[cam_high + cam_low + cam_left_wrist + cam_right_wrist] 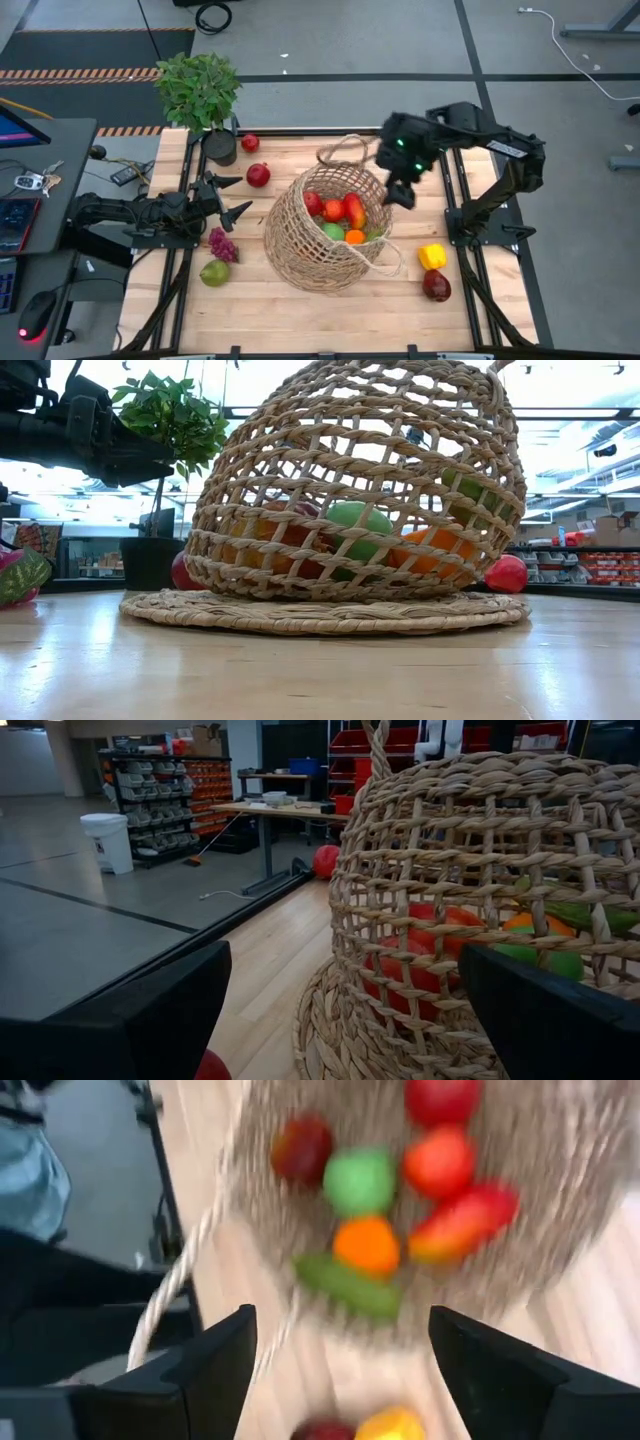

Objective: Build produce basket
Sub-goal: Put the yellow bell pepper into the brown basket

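Note:
The wicker basket (330, 228) rests on the table's middle, its mouth turned up and toward the right. Inside lie a red fruit (313, 203), an orange-red one (334, 210), a red-yellow one (355, 210), a green one (333, 232) and an orange (355, 237). My right gripper (402, 192) hangs open and empty above the basket's far right rim, pointing steeply down; in its wrist view (340, 1370) the fruits (368, 1245) lie below. My left gripper (243, 195) waits open and level, left of the basket (470, 920).
Loose produce lies on the table: two red fruits (250, 143) (258, 175) and purple grapes (222, 243) with a green pear (214, 272) on the left, a yellow pepper (432, 256) and a dark red fruit (436, 286) on the right. A potted plant (200, 90) stands far left.

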